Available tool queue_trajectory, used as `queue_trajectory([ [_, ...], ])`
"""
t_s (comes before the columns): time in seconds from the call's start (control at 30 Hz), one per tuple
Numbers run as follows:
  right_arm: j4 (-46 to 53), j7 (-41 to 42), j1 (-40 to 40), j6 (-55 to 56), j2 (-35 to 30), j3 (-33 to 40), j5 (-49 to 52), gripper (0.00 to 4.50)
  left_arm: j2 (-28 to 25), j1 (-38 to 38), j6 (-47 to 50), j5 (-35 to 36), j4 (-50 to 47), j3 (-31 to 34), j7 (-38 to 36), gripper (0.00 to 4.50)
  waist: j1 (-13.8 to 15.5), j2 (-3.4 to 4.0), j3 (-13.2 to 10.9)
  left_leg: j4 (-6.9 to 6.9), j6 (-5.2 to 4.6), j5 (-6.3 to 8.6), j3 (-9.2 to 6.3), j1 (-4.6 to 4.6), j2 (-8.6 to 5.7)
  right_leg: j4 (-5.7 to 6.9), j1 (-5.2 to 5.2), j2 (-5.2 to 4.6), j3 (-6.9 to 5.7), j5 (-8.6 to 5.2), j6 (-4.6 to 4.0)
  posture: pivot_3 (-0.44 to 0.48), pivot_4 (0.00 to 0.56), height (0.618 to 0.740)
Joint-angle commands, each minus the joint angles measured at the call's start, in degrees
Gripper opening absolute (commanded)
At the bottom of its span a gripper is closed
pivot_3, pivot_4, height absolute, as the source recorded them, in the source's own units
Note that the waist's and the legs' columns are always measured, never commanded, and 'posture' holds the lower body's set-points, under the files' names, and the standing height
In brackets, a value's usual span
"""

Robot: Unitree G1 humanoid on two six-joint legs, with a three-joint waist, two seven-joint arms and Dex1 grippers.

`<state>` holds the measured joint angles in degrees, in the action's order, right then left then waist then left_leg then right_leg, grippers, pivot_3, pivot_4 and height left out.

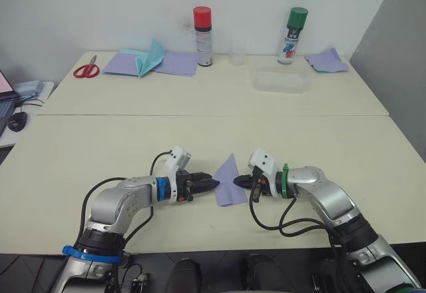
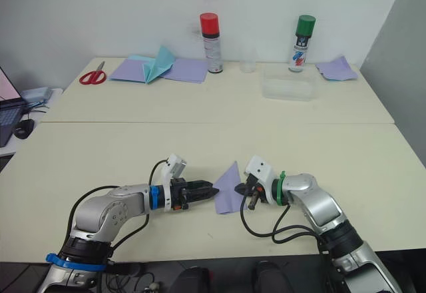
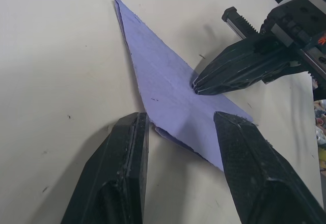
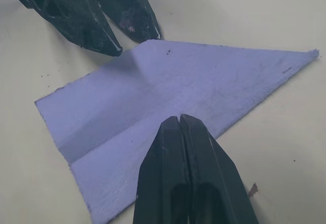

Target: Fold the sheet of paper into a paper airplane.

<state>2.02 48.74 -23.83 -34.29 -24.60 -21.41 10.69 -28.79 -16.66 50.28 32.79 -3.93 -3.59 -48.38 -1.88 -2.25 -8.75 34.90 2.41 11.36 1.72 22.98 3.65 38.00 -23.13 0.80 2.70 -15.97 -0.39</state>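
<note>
The sheet of paper (image 1: 227, 182), lavender and already folded to a long pointed shape, lies flat on the near part of the table (image 1: 80, 153), between the two end effectors, its tip aimed away from the robot.

The head views show the left end effector (image 1: 208, 184) at the sheet's left edge and the right end effector (image 1: 242, 181) at its right edge, but not how their fingers stand. The wrist views settle that. In the left wrist view the left fingers (image 3: 117, 173) are spread apart, tips at the sheet's wide end, one finger just off the edge and the other over the paper; whether they touch it cannot be told. The right wrist view shows the right fingers (image 4: 188, 168) pressed together, tips down on the sheet near its edge. It also shows a centre crease along the sheet, not readable from the head.

On the far part of the table: red-handled scissors (image 1: 86, 70), flat lavender sheets (image 1: 176, 62) with a teal folded paper (image 1: 150, 57) on them, a red-capped spray can (image 1: 203, 36), a green-capped spray can (image 1: 293, 35), a clear cup (image 1: 238, 50), a clear shallow tray (image 1: 280, 80), and a crumpled lavender sheet (image 1: 326, 60). All stand well apart from the work; nothing lies between the end effectors and the sheet.
</note>
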Motion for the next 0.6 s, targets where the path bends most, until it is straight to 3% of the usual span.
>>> queue_trajectory([
  [0.03,-2.39,-1.47,0.58,-1.53,-0.81,0.11,-1.94,0.00,1.23,-1.51,-0.68,2.05,-2.48,0.92,-0.91,2.33,0.01,0.00,0.00,0.00,0.00,0.00,0.00,0.00,0.00,0.00,0.00,0.00,0.00,0.00,0.00,0.000,0.150,0.740],
  [0.6,-1.97,-1.61,0.86,-1.59,-0.70,-0.15,-1.99,0.00,1.38,-1.67,-2.76,1.42,-2.91,0.07,-1.07,2.33,0.02,0.00,0.00,0.00,0.00,0.00,0.04,0.05,-0.02,0.00,0.09,0.02,0.01,0.01,0.02,0.000,0.150,0.740],
])
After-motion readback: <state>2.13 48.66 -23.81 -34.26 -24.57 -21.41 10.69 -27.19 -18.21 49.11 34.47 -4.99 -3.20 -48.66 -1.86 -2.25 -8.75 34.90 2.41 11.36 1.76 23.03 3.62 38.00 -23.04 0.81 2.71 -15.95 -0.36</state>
